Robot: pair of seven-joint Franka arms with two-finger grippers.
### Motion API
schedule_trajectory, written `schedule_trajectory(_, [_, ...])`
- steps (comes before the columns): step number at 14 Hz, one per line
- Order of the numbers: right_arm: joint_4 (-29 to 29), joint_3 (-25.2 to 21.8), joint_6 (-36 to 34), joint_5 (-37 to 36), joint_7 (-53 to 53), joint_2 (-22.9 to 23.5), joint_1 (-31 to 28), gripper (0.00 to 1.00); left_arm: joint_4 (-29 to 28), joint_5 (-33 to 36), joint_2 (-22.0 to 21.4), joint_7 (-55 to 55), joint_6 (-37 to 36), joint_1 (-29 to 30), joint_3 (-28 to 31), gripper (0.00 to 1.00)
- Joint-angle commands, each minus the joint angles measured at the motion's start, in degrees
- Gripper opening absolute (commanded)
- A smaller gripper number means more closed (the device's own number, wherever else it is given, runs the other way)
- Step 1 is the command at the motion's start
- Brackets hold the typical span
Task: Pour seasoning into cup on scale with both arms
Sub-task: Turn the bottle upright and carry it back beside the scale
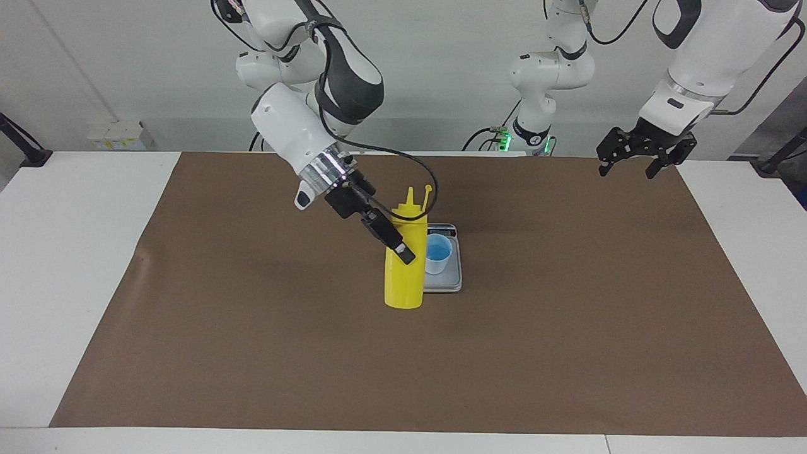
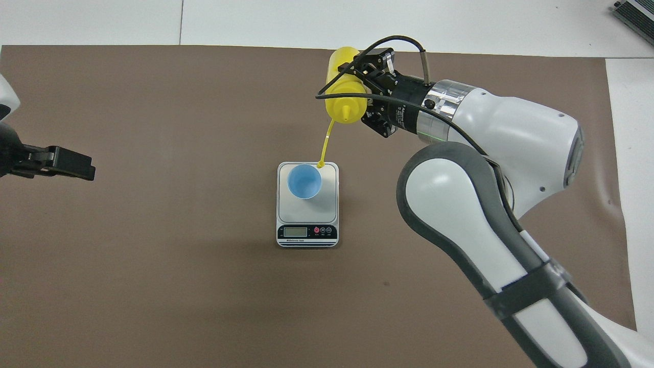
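Brown mat (image 1: 252,353) on white table (image 1: 75,252), pale wall bkgd

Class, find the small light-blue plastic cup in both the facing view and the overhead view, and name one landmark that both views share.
Facing view: the small light-blue plastic cup stands near the picture's middle, on the flat silver-grey digital scale, beside the upright yellow plastic squeeze bottle.
Overhead view: the cup sits just left of the picture's middle, on the scale.
Shared landmark: the scale.
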Motion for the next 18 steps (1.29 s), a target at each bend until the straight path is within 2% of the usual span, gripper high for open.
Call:
schedule_trajectory(1, [-4.5,0.3,-5.9,-2.0,0.9,-4.8,-3.1,0.00,-1.5,0.2,-1.2,-0.4,0.8,0.6,-0.4,1.00])
schedule_trajectory(2, [-4.9,0.2,-10.3,-4.4,1.0,-5.7,-4.6,0.00,-1.5,0.2,-1.2,-0.4,0.8,0.6,-0.4,1.00])
schedule_trajectory(4, [-4.4,0.3,-18.6,-15.2,2.1,-6.0,-7.3,0.00,-1.6,0.2,-1.2,-0.4,0.8,0.6,-0.4,1.00])
schedule_trajectory(6, [-4.1,0.3,-22.3,-22.3,4.1,-6.1,-8.3,0.00,-1.5,0.2,-1.2,-0.4,0.8,0.6,-0.4,1.00])
schedule_trajectory(12, [-4.3,0.5,-34.6,-22.4,4.5,-5.4,-18.1,0.00,-1.5,0.2,-1.1,-0.4,0.8,0.6,-0.4,1.00])
schedule_trajectory(18, [-3.8,0.2,-40.6,-22.9,5.2,-4.7,-25.9,0.00,-1.5,0.2,-1.2,-0.4,0.8,0.6,-0.4,1.00])
